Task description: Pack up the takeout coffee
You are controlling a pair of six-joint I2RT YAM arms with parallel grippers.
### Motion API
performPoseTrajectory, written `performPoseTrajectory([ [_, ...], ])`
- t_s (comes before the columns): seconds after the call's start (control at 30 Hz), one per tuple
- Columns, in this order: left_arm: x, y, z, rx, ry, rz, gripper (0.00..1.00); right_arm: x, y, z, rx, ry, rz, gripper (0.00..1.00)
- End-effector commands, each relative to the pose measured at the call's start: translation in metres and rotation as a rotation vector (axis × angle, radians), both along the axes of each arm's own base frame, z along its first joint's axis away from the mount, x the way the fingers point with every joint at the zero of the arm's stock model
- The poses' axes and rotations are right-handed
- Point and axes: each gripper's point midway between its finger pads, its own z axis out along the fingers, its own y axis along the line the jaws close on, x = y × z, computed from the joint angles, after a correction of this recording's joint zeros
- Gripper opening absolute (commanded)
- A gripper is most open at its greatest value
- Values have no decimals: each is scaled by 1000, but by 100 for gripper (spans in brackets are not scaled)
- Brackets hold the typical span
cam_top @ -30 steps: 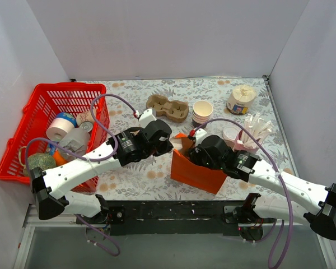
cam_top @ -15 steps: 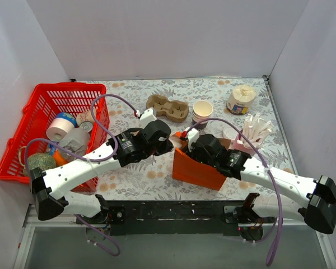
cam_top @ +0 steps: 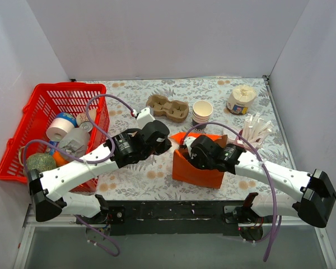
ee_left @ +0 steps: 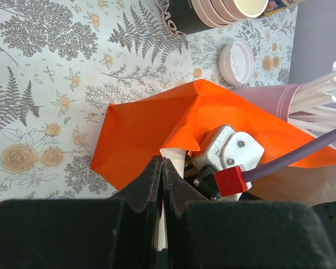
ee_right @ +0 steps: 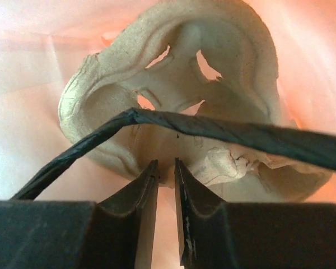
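The jaws of the left gripper [ee_left: 162, 162] are pressed together on a pale strip of paper at the rim of the orange bag [ee_left: 140, 134], holding the bag's mouth up on that side. The jaws of the right gripper [ee_right: 163, 163] are down inside the bag, drawn in to a narrow slit. Their tips sit at the near wall of a pulp carrier [ee_right: 179, 67] lying on the bag's floor. I cannot tell whether they pinch that wall or only hover at it. The bag's dark twisted handle [ee_right: 213, 126] crosses just above the jaws.

Outside the bag, a small stack of white lids lies on the tabletop [ee_left: 45, 84] just beyond the bag's far rim. It is only loose round lids, with no cup under them. It sits beside the pink cup [ee_left: 280, 98] of white sticks and nearer the bag than the stack of lidless cups [ee_left: 213, 11]. A second carrier [cam_top: 167, 107] lies farther out, beyond the bag's far left corner.

By my reading the groundwork is done: the bag stands open and a carrier is in it. The packing proper is left. The coffee is not yet in the bag, so the right arm has to come out, take a cup from the stack and lower it upright into one of the carrier's wells.
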Motion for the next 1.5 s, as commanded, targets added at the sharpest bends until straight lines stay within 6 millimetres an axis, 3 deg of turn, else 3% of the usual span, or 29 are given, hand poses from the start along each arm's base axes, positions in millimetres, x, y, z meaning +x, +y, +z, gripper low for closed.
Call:
performPoseTrajectory([
  [0.0,8,29,15,43,-65,64,0,-16,-39,2,-165,86,-80,25],
  [0.13,6,18,16,43,-76,-10,0,6,-4,46,24,-16,-98,31],
  [0.2,5,9,15,33,-82,-49,0,23,19,81,168,-100,-114,40],
  [0.33,0,-4,8,20,-63,-120,0,40,34,114,297,-188,-164,45],
  [0.47,-1,-12,7,4,-66,-152,0,38,55,116,382,-165,-126,43],
  [0.57,-2,-14,7,-1,-62,-162,0,26,72,104,421,-85,-48,42],
  [0.63,-2,-15,7,-3,-62,-161,0,24,73,87,392,-56,-37,41],
  [0.77,-2,-15,10,-20,-66,-160,0,24,62,49,268,-10,-65,40],
  [0.97,-4,-15,23,-59,-94,-165,0,16,26,3,95,42,-157,39],
  [1.17,-7,-16,30,-82,-103,-185,0,12,19,-11,79,66,-184,39],
  [1.27,-8,-18,27,-81,-95,-193,0,20,16,-7,68,21,-204,40],
  [1.4,-8,-20,23,-75,-84,-196,0,44,23,34,127,-95,-240,47],
  [1.47,-8,-19,20,-68,-77,-194,0,58,30,70,198,-175,-269,52],
])
